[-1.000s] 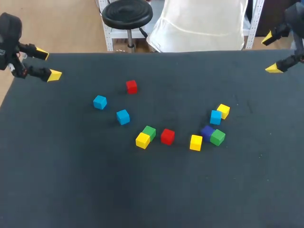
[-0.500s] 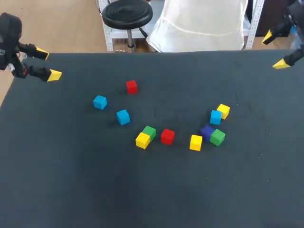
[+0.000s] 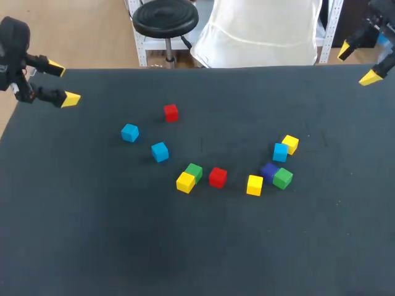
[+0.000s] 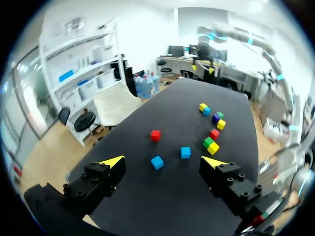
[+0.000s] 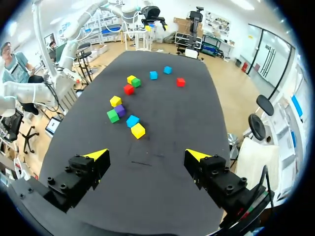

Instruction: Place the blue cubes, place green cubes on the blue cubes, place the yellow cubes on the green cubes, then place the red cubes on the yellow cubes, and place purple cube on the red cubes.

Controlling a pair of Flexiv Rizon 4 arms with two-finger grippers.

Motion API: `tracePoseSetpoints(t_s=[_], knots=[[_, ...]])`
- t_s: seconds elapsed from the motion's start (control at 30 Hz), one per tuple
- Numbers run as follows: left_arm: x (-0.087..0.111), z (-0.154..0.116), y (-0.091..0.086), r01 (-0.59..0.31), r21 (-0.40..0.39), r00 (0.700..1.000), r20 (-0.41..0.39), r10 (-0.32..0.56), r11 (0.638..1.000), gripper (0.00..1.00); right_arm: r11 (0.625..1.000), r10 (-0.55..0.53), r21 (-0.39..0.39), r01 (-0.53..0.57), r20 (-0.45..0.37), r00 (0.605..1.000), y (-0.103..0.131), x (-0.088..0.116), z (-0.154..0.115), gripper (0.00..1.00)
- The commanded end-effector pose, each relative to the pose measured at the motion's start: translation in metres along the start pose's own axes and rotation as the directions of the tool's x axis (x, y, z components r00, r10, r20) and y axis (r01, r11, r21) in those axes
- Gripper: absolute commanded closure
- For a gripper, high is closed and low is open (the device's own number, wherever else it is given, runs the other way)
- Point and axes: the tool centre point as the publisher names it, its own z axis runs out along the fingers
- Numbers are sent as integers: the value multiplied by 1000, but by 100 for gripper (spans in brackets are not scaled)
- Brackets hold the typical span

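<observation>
We see nothing stacked: blue cubes (image 3: pixel 160 152) and the rest lie loose on the table (image 3: pixel 92 246); left end effector (image 3: pixel 63 83) and right end effector (image 3: pixel 357 63) spread, empty.

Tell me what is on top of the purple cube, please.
Nothing lies on the purple cube; its top face is bare. The green cube next to it hides part of its near side in the head view.

Found purple cube (image 3: pixel 268 168) partly masked by nearest green cube (image 3: pixel 283 178) in head view; possibly touching, contact unconfirmed. Noted left arm (image 3: pixel 12 55) and right arm (image 3: pixel 381 18) cropped at that view's edges.
</observation>
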Motion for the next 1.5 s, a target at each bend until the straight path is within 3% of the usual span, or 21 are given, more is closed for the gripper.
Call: tracePoseSetpoints(t_s=[0.03,0.2,0.33,0.4,0.77,0.8,0.87,1.0,1.33,1.5], knots=[[-4,-23,-6,-340,187,940,68,333,922,0,995,0,-104,1,4,1000,-5,2,-1,0],[-7,-35,-19,-606,349,787,133,602,715,0,995,0,-104,1,4,1000,-5,2,-1,0],[-10,-36,-35,-712,430,666,165,727,555,0,995,0,-104,1,4,1000,-5,2,-1,0],[-9,-35,-41,-733,453,629,168,759,507,0,995,0,-104,1,4,1000,-5,2,-1,0],[-9,-35,-41,-733,453,629,168,759,507,0,995,0,-104,1,4,1000,-5,2,-1,0],[-9,-35,-41,-733,453,629,168,759,507,0,999,28,-46,-28,0,1000,-3,0,-3,0],[-9,-35,-41,-733,453,629,168,759,507,0,999,33,-10,-33,19,999,4,-1,-6,0],[-9,-35,-41,-733,453,629,168,759,507,0,997,50,63,-49,-19,999,21,-2,-8,0],[-9,-35,-41,-733,453,629,168,759,507,0,985,16,175,-15,-1,1000,40,0,-12,0],[-9,-35,-41,-733,453,629,168,759,507,0,982,-1,189,-2,12,1000,45,1,-9,0]])
